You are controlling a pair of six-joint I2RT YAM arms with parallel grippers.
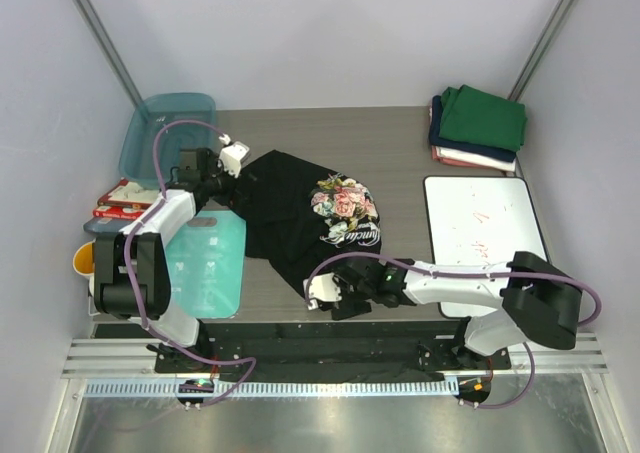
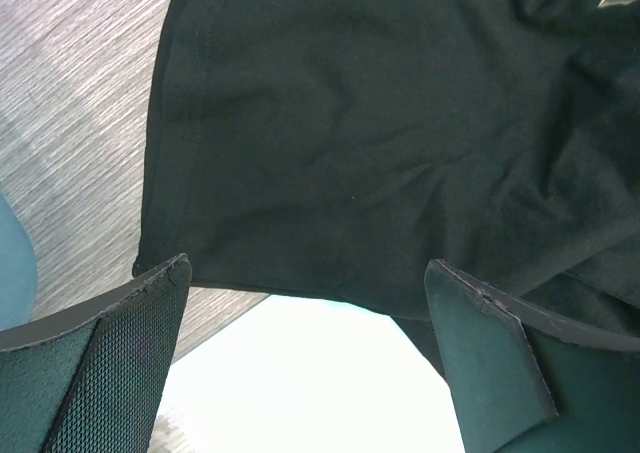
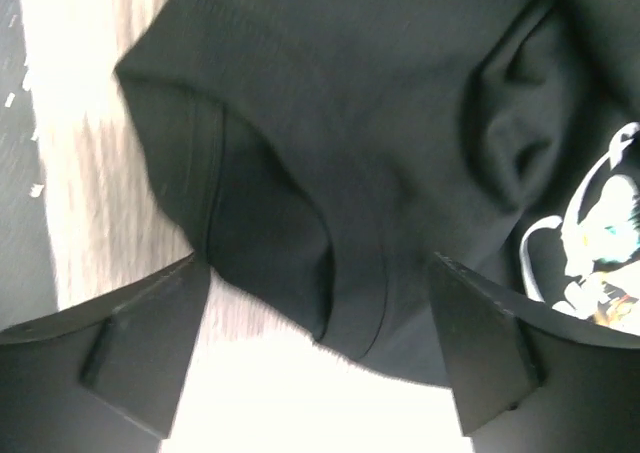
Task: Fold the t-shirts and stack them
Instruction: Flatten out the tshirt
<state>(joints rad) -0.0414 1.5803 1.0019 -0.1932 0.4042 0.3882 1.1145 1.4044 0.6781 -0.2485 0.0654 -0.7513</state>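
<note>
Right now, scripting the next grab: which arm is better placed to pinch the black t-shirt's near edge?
Right: the right gripper is open over the black t-shirt's near hem; the left gripper sits at its far corner.

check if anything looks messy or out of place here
The black tee stands out: it lies rumpled and skewed in the middle of the table, unfolded, its floral print bunched toward one edge. The other tees sit folded in a stack at the far right corner.
</note>
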